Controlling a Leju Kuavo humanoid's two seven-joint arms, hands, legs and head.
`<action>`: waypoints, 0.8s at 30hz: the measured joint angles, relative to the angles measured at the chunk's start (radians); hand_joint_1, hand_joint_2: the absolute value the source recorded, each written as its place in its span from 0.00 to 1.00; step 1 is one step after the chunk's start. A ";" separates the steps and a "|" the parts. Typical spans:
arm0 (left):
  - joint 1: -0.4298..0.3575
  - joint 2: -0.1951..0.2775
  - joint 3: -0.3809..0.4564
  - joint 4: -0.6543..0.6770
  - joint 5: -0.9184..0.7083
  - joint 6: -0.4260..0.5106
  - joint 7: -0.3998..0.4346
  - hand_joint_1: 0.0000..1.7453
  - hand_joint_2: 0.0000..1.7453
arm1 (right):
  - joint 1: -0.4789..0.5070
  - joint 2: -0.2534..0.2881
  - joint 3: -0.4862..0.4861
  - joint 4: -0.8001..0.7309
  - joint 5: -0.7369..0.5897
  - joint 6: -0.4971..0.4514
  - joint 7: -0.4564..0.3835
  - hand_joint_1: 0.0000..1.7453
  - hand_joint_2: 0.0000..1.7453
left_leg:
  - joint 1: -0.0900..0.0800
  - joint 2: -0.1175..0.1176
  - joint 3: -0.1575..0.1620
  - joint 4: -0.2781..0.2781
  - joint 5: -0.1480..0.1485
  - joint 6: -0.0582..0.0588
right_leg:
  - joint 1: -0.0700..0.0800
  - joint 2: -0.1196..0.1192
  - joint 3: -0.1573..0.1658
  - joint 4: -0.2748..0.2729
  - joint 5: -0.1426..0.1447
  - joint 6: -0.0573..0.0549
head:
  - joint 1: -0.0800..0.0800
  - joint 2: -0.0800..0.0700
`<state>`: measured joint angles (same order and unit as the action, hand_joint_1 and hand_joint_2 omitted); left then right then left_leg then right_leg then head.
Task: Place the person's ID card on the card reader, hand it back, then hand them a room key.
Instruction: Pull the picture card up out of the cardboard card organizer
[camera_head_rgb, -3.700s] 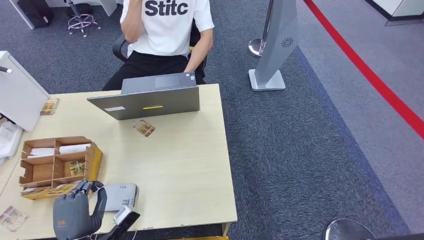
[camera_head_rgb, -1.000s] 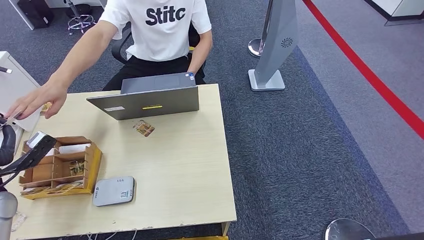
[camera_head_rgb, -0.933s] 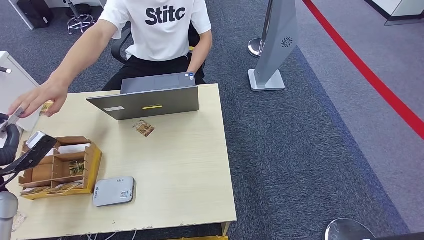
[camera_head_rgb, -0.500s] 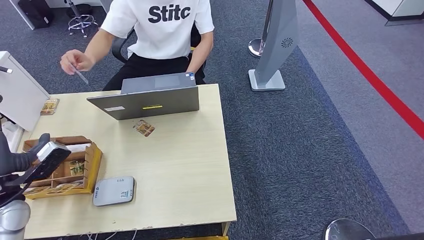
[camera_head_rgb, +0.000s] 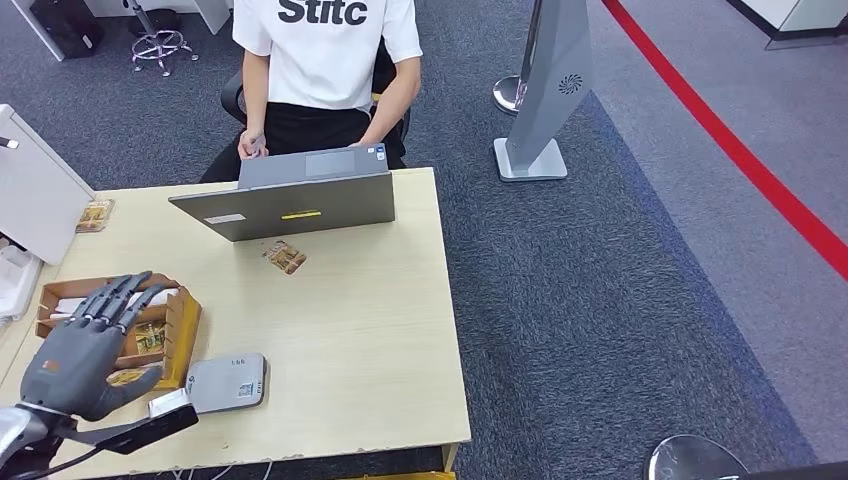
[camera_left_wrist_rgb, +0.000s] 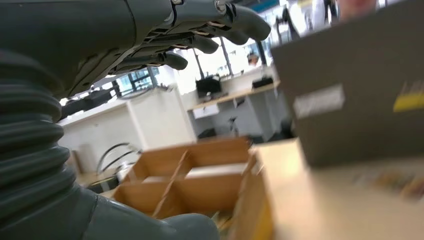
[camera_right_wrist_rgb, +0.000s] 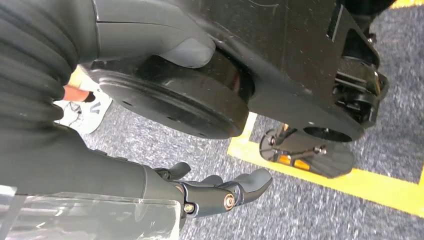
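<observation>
My left hand (camera_head_rgb: 85, 345) hovers over the brown cardboard organizer (camera_head_rgb: 178, 322) at the table's left, fingers spread and straight, holding nothing. In the left wrist view the same fingers (camera_left_wrist_rgb: 200, 30) reach out above the organizer's compartments (camera_left_wrist_rgb: 200, 175). A patterned card (camera_head_rgb: 150, 337) lies in one compartment and a white card (camera_head_rgb: 62, 306) shows behind my fingers. The grey card reader (camera_head_rgb: 225, 381) lies just right of my hand with nothing on it. The person's hand (camera_head_rgb: 252, 145) is down behind the laptop; I cannot make out the ID card. My right hand (camera_right_wrist_rgb: 220, 194) hangs over the floor, fingers loose, holding nothing.
A grey laptop (camera_head_rgb: 290, 200) stands at the table's far edge with the person in a white shirt (camera_head_rgb: 325, 50) seated behind it. Loose patterned cards lie mid-table (camera_head_rgb: 285, 257) and far left (camera_head_rgb: 95, 214). A white box (camera_head_rgb: 35, 190) stands at the left edge.
The person took the card from my raised left hand and pulled their arm back behind the laptop. My left hand has opened and now spreads over the organizer.
</observation>
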<state>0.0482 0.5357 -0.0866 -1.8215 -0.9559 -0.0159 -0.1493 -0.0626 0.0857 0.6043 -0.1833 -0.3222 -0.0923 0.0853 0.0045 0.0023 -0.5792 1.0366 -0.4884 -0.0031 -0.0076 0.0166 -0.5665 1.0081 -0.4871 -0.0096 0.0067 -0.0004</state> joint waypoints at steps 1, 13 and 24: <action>0.026 0.041 -0.001 -0.003 0.004 -0.023 0.011 0.00 1.00 | 0.000 -0.003 -0.002 0.000 0.000 0.006 0.000 0.00 1.00 | 0.000 0.000 0.000 0.000 0.000 0.000 | 0.000 0.000 0.000 0.000 0.000 0.000 | 0.000 0.000; 0.197 0.203 0.018 -0.007 0.033 -0.037 0.029 0.00 1.00 | 0.000 -0.011 -0.006 0.001 0.001 0.016 0.005 0.00 1.00 | 0.000 -0.004 -0.001 0.000 0.000 0.000 | 0.001 -0.003 0.002 0.000 -0.001 0.000 | 0.000 0.000; 0.193 0.070 0.055 0.048 -0.105 0.235 0.007 0.00 1.00 | 0.000 -0.011 -0.006 0.001 0.011 0.010 0.001 0.00 1.00 | 0.000 -0.004 0.000 0.000 -0.001 0.000 | 0.000 -0.005 0.002 -0.001 -0.001 0.000 | 0.000 0.000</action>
<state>0.2413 0.6055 -0.0312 -1.7735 -1.0611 0.2191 -0.1420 -0.0629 0.0744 0.5978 -0.1820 -0.3116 -0.0823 0.0866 0.0041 -0.0021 -0.5796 1.0369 -0.4889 -0.0029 -0.0076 0.0115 -0.5645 1.0076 -0.4884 -0.0095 0.0069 -0.0003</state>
